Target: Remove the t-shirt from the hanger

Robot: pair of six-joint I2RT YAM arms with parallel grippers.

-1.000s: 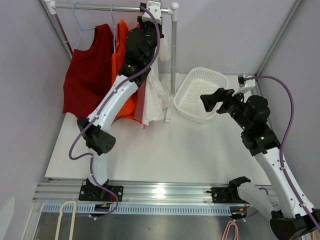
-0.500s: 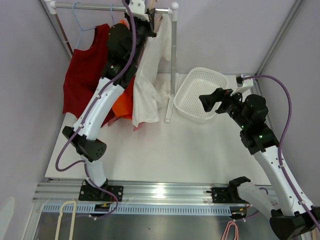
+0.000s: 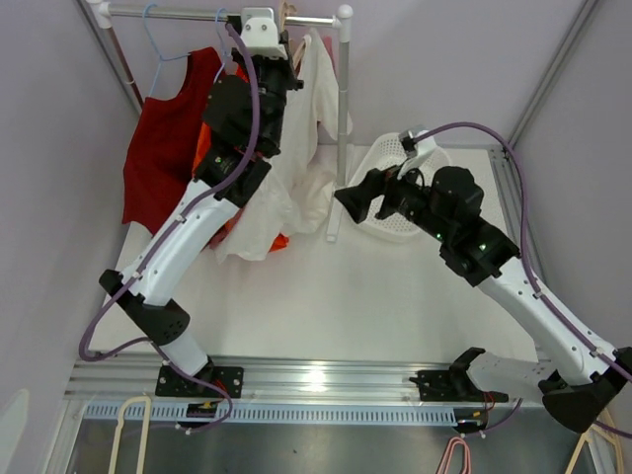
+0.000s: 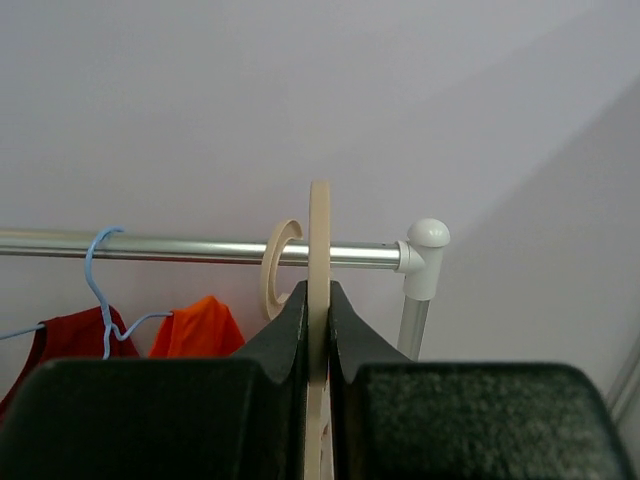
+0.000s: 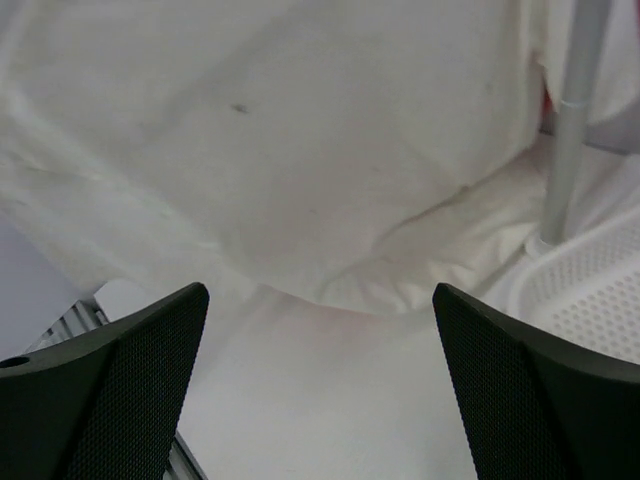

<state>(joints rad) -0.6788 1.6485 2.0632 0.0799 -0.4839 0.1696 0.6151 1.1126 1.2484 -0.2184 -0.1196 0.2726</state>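
Left end effector [image 4: 318, 300] clamps one beige hanger [image 4: 319, 225]; right end effector [image 5: 320, 330] gapes before one white t-shirt [image 5: 300, 150].

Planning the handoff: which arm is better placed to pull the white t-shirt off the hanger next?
Right. The right gripper is open and faces the white t-shirt close up; the left gripper is shut on the beige hanger at the rail, so it looks occupied.

The lower part of the hanger [image 4: 319, 230] is hidden by the left gripper [image 4: 319, 292]. The orange garment [image 3: 279, 240] is mostly covered by the t-shirt [image 3: 301, 180], the basket [image 3: 393, 227] partly by the right arm [image 3: 464, 237].
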